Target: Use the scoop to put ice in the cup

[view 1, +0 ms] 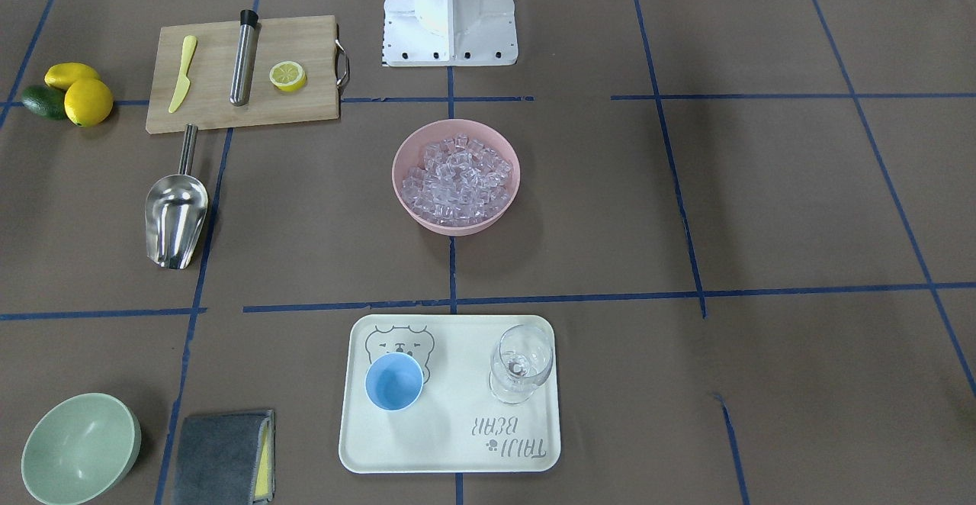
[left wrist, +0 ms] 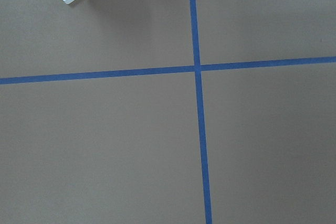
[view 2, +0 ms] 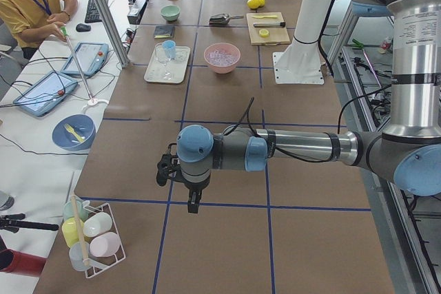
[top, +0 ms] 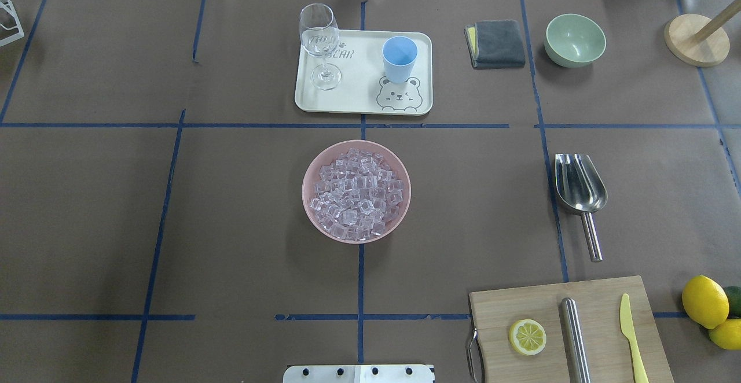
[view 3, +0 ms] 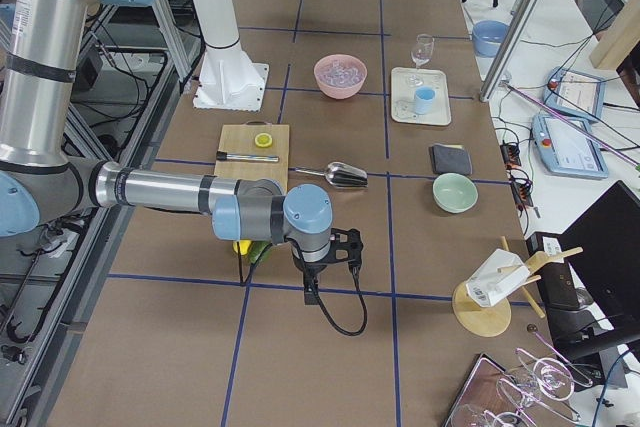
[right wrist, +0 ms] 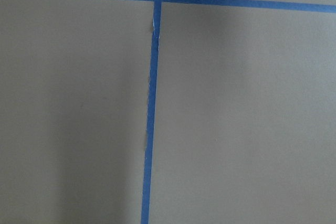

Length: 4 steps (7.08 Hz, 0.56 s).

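The ice (view 1: 456, 178) is a pile of clear cubes in a pink bowl (view 1: 456, 227) at the table's middle; it also shows in the overhead view (top: 356, 193). The light-blue cup (view 1: 394, 381) stands upright and empty on a cream tray (view 1: 457, 432). The steel scoop (view 1: 176, 215) lies flat on the table beside the cutting board, handle toward the robot. My left gripper (view 2: 193, 201) and right gripper (view 3: 311, 287) hang over bare table far from these things, each at one end of the table. I cannot tell whether they are open or shut. The wrist views show only taped table and, in the left one, a corner of a white rack.
A clear stemmed glass (view 1: 521, 364) stands on the tray beside the cup. A pale green bowl (view 1: 80, 448) and a grey cloth (view 1: 223, 458) lie near the tray. The cutting board (view 1: 305, 108) holds a steel cylinder (view 1: 244, 59), a lemon half and a yellow knife. Lemons (view 1: 85, 99) lie beside it.
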Tool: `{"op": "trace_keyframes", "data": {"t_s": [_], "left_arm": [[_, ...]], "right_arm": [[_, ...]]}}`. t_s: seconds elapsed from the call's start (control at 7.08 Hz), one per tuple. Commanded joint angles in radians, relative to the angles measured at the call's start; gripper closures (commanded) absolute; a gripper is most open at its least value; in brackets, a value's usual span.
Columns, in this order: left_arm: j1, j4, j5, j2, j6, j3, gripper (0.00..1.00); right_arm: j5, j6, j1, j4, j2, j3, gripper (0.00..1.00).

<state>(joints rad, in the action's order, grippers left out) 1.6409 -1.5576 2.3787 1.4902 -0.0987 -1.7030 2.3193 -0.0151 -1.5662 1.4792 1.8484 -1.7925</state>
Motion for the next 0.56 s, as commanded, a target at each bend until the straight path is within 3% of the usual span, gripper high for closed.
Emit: {"op": "trace_keyframes", "data": {"t_s": [0.0, 0.42], "left_arm": [[-0.006, -0.002, 0.002, 0.002, -0.001, -0.001, 0.00], [-0.006, -0.002, 0.001, 0.005, -0.001, -0.012, 0.00]], "right_arm": [[0.000, -0.006, 0.000, 0.000, -0.002, 0.001, 0.00], [0.005, -0.008, 0.000, -0.004, -0.005, -0.011, 0.00]]}}
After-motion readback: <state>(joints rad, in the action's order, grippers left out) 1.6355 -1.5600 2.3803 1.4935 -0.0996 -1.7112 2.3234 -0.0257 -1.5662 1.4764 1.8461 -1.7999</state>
